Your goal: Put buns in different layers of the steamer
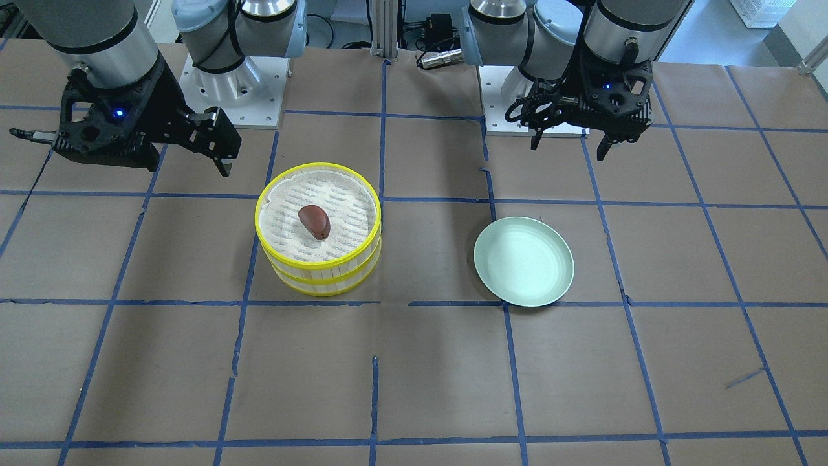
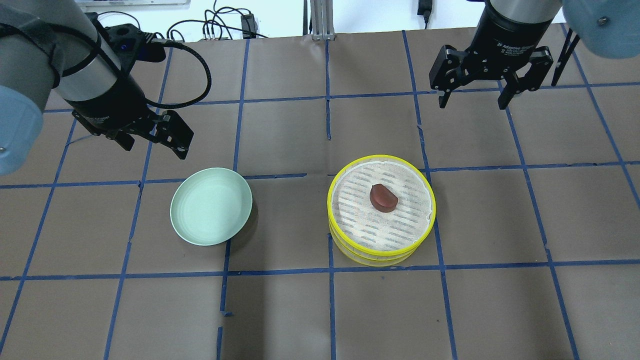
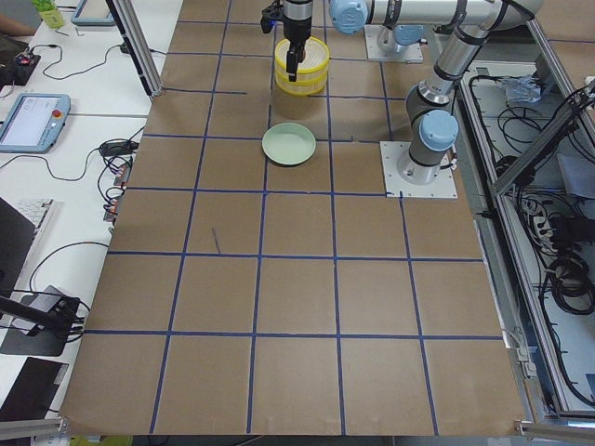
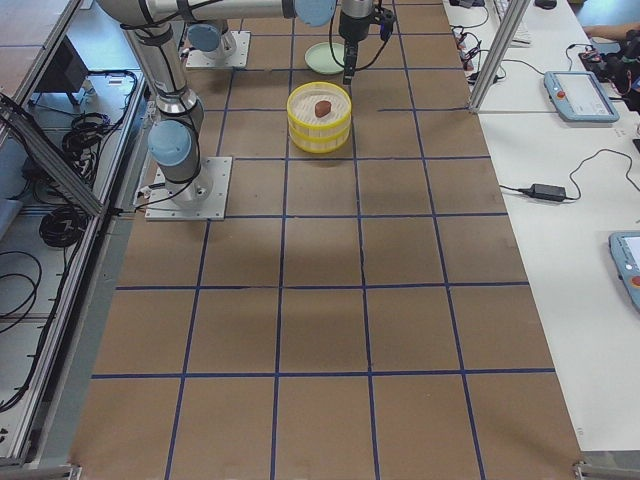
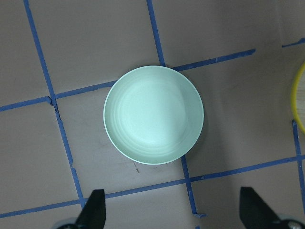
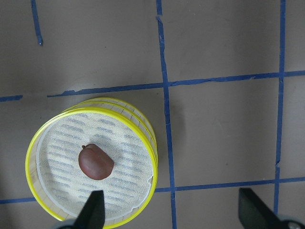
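Steamer (image 2: 380,257) with 2 stacked tiers, bright yellow rims and pale slatted sides, stands on the brown paper-covered table (image 2: 300,310), which is marked into squares with blue tape. In the overhead view it sits right of the table's centre. 1 dark reddish-brown oval bun (image 2: 383,197) lies on the white perforated liner (image 1: 343,200) of the top tier (image 2: 360,225), close to the middle and a little toward 12 o'clock. The inside of the lower tier (image 1: 320,288) is hidden under the top one.

A pale green round plate (image 2: 211,206) rests on the table at 9 o'clock from the steamer, well apart from it.

The right gripper (image 2: 472,102) hangs in the air at 1 o'clock from the steamer, its 2 fingers spread wide and holding nothing. The left gripper (image 2: 154,147) hangs at 11 o'clock from the plate, also spread wide with nothing between its fingers. Each wrist camera shows 2 dark fingertips far apart at the bottom edge.
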You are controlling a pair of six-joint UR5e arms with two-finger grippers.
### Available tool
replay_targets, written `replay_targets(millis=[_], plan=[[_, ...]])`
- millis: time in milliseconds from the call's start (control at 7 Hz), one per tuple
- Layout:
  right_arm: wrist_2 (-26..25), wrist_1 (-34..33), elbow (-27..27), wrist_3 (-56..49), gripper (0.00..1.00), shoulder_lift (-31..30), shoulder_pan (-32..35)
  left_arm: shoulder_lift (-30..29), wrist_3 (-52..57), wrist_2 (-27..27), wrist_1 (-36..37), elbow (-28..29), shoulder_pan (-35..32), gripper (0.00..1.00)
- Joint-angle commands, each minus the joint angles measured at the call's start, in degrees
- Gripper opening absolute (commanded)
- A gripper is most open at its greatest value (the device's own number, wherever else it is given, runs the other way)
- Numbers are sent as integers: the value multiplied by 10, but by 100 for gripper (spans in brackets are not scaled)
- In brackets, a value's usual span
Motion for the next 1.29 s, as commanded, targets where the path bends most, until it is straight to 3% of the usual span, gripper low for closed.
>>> replay_targets(millis=[0, 1143], plan=[[0, 0, 0, -1, 100, 0, 0, -2, -14, 3, -1, -1, 0, 100], [1, -1, 3, -1, 100, 1, 0, -12, -66, 2, 6, 1, -9, 100]])
